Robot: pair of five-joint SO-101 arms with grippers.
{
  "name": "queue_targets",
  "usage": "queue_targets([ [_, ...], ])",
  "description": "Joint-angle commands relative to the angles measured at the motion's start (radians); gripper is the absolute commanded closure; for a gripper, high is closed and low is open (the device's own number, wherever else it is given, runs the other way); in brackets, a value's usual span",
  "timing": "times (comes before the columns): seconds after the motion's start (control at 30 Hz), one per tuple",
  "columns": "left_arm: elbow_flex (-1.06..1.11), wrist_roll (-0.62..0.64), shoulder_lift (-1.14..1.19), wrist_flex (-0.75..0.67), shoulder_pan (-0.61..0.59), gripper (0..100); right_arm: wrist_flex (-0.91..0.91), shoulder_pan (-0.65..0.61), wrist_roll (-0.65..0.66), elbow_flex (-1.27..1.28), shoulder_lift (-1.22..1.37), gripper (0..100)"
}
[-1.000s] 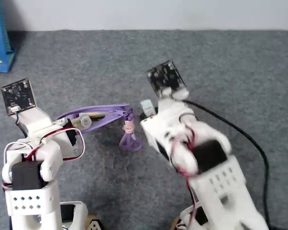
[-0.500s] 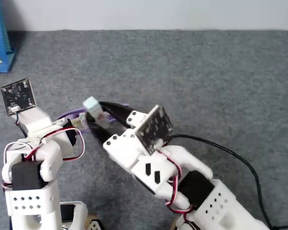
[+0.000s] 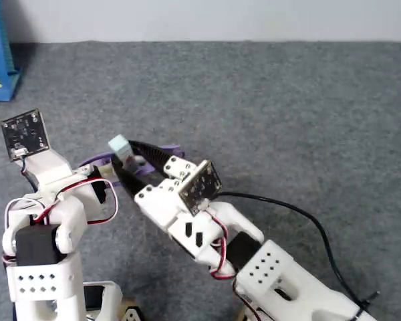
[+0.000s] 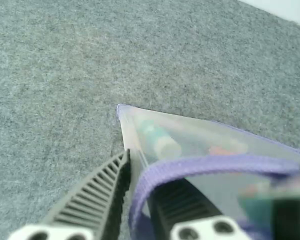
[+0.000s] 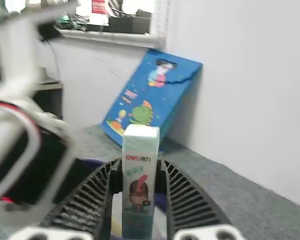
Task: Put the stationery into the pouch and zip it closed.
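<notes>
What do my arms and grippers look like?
Left arm and right arm: white shells, black motors, red-and-black wires, a dark square board near each wrist. Left gripper and right gripper: black ribbed fingers. A black cable runs from the right arm.

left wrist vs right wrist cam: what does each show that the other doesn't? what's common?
Left wrist extra: the clear pouch with purple zip edge, stationery inside it, its edge clamped in the left gripper. Right wrist extra: the right gripper shut on an upright mint-and-white box; a blue printed bag leaning on the wall. Shared: grey carpeted table; a mint blur beside the pouch in left wrist may be that box.
</notes>
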Motion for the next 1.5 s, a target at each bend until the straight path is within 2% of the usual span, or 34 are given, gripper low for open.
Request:
queue_targets([
  [0.0, -0.005, -0.006, -0.002, -0.005, 0.002, 99, -0.042, 0.053, 0.011, 0.002, 0.018, 97.3],
  [0.2, -0.005, -0.008, -0.002, -0.005, 0.000, 99, 0.088, 0.027, 0.011, -0.009, -0.105, 73.3],
  [0.4, -0.004, -0.008, -0.002, -0.005, 0.002, 99, 0.346, 0.013, 0.006, -0.087, -0.283, 77.9],
  [0.53, -0.004, -0.008, -0.002, -0.005, 0.002, 99, 0.593, 0.036, -0.002, -0.110, -0.390, 81.0],
  [0.67, -0.004, -0.008, -0.002, -0.005, 0.002, 99, 0.794, 0.099, -0.109, -0.110, -0.450, 81.2],
  [0.77, -0.004, -0.008, -0.002, -0.005, 0.002, 99, 0.869, 0.150, -0.178, -0.107, -0.453, 81.2],
  [0.9, -0.004, -0.008, -0.002, -0.005, 0.002, 99, 0.849, 0.162, -0.209, -0.054, -0.453, 81.3],
  [1.17, -0.004, -0.008, -0.002, -0.005, 0.002, 99, 0.664, 0.163, -0.207, 0.058, -0.446, 85.2],
  [1.47, -0.004, -0.008, -0.002, -0.005, -0.003, 99, 0.564, 0.174, -0.209, 0.060, -0.298, 86.9],
])
